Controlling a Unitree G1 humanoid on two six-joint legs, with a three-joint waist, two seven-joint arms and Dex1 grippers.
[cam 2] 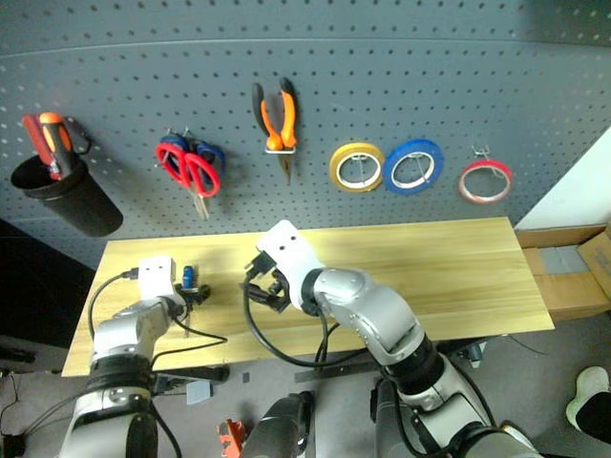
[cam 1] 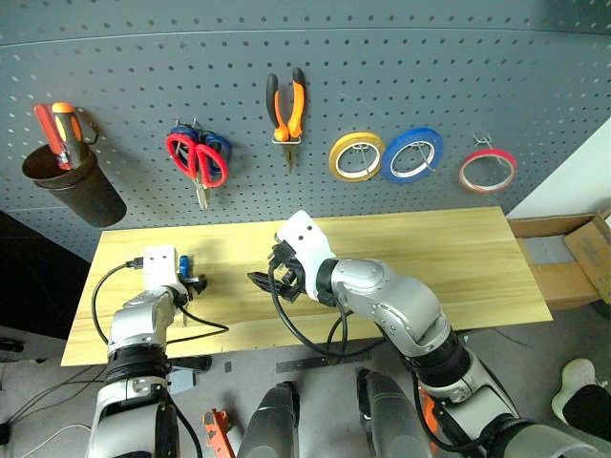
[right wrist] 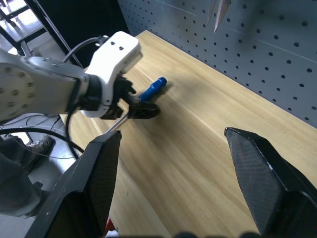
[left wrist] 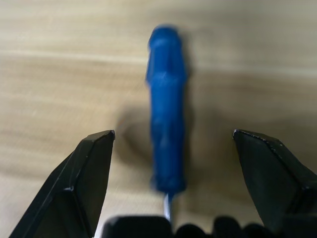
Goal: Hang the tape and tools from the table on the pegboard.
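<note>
The blue-handled screwdriver [left wrist: 167, 114] lies on the table [cam 1: 430, 248] near its left end. My left gripper [left wrist: 173, 132] is open, one finger on each side of the handle, not touching it. My right gripper [right wrist: 173, 131] hangs open over the middle of the table with nothing between its fingers. On the pegboard [cam 1: 401, 76] hang the red-handled scissors [cam 1: 196, 157], the orange-and-black pliers [cam 1: 285, 105] and, at the right, the thin red tape [cam 1: 488, 170].
Blue-handled scissors [cam 1: 216, 145] hang behind the red ones. A yellow roll [cam 1: 356, 156] and a blue roll [cam 1: 412, 155] hang between the pliers and the red tape. A dark cup [cam 1: 67, 181] at the left holds red and orange screwdrivers. Cardboard boxes [cam 1: 573, 253] stand past the table's right end.
</note>
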